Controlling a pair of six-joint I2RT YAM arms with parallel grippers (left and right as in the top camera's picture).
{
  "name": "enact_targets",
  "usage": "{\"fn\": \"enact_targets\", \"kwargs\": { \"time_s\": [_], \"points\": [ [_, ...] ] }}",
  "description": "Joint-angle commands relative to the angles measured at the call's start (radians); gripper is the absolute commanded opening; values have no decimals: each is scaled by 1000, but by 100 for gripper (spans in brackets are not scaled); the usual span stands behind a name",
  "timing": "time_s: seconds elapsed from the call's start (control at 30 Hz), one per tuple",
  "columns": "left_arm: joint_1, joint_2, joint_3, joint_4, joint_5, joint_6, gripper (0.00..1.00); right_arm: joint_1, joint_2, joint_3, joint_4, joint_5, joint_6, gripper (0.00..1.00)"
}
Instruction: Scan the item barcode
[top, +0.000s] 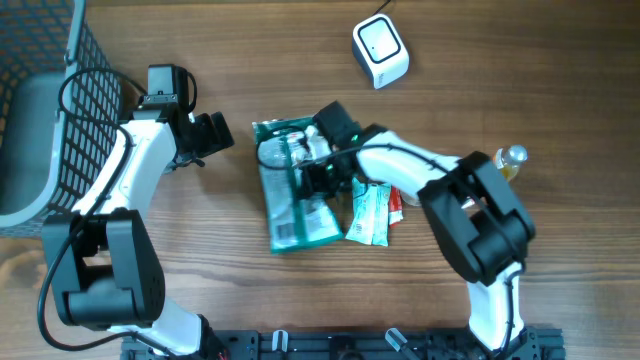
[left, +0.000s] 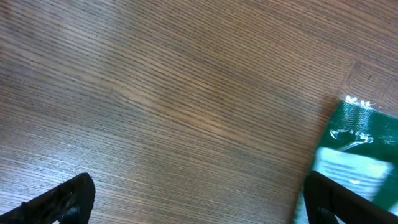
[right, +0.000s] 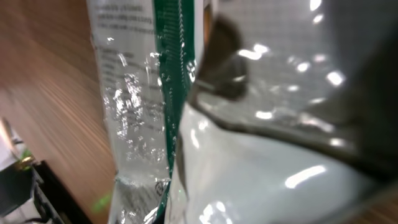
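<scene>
Wooden table (top: 300, 60) has green packet (top: 292, 205) lying mid-table, right gripper (top: 314, 177) clenched on its slick foil, left gripper (top: 220, 133) spread empty; thin pinch may slip before scanner (top: 380, 52).

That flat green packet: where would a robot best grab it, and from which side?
On the packet, pinch the loose foil at the middle, coming down from above. It lies flat on the table, but its loose foil fits between fingers. The right gripper looks shut on its middle.
</scene>
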Motion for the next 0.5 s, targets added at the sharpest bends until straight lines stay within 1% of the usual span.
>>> {"fn": "enact_targets", "kwargs": {
  "time_s": [0.0, 0.07, 0.2, 0.23, 0.3, 0.37, 0.47],
  "points": [
    [3, -4, 6, 0, -6, 2, 100, -38, -192, 143, -154, 181, -228, 4],
    [3, -4, 6, 0, -6, 2, 100, -34, -268, 185, -247, 296, -310, 4],
    [3, -4, 6, 0, -6, 2, 100, -21, -391, 189, -290, 438, -514, 4],
    [3, -4, 6, 0, -6, 2, 100, -18, -406, 189, -286, 479, -546, 4],
    [3, -4, 6, 0, -6, 2, 100, -16, -420, 189, -264, 574, -622, 4],
    [3, -4, 6, 0, -6, 2, 100, -16, -420, 189, -194, 706, -744, 4],
    [3, -4, 6, 0, -6, 2, 100, -16, -417, 189, -61, 851, -914, 4]
  ]
}}
